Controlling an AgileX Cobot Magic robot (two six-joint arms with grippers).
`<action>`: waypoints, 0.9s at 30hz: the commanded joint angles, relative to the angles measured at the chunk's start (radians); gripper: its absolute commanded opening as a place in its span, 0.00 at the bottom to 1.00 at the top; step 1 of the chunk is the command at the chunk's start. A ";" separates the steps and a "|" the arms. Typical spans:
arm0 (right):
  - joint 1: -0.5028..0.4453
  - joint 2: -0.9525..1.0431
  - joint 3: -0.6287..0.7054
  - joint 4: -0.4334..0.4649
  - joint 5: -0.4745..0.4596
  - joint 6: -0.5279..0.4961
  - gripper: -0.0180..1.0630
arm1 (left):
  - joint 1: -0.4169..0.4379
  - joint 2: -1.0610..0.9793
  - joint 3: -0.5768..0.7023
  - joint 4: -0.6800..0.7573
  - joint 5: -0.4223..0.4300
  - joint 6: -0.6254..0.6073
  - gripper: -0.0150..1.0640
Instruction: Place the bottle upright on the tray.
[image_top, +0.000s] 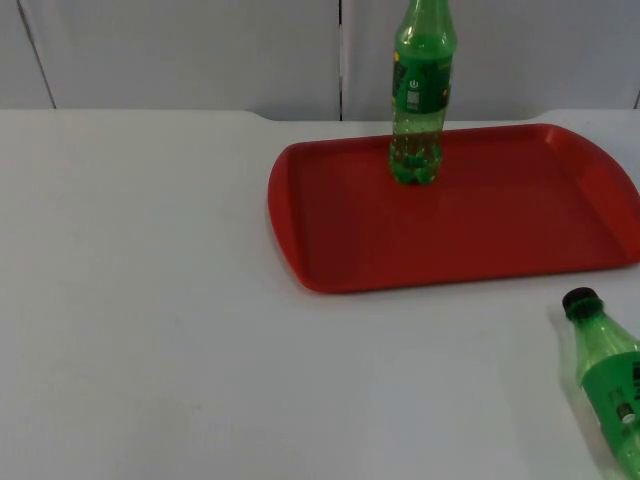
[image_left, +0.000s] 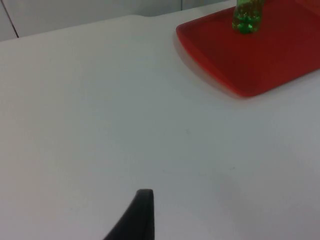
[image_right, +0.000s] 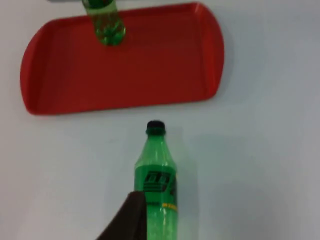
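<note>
On the white table (image_top: 150, 300), near its front right edge, a green plastic bottle (image_top: 610, 375) with a black cap (image_top: 580, 302) is lying on its side, cap pointing toward the red tray (image_top: 480, 240) and only a small gap from it. From the right wrist view the same lying bottle (image_right: 156, 185) is showing its dark label with a yellow band, and the right gripper's black fingertip (image_right: 131, 217) is sitting just beside its body; whether that gripper is released or clenched cannot be told. A second green bottle (image_top: 420, 95) is standing upright near the tray's back edge. The tray is a smooth, rounded plastic rectangle with a raised rim. The left gripper's fingertip (image_left: 137, 217) is waiting over bare table; its state cannot be told either.
</note>
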 joint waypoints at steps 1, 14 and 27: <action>-0.005 0.071 -0.023 0.013 0.020 -0.011 0.98 | 0.000 -0.005 0.003 -0.008 0.003 -0.006 0.99; -0.003 0.391 -0.047 0.077 0.028 -0.033 0.95 | 0.000 -0.005 0.003 -0.008 0.003 -0.006 0.99; -0.003 0.588 -0.047 0.111 -0.006 -0.038 0.94 | 0.000 -0.005 0.003 -0.008 0.003 -0.006 0.99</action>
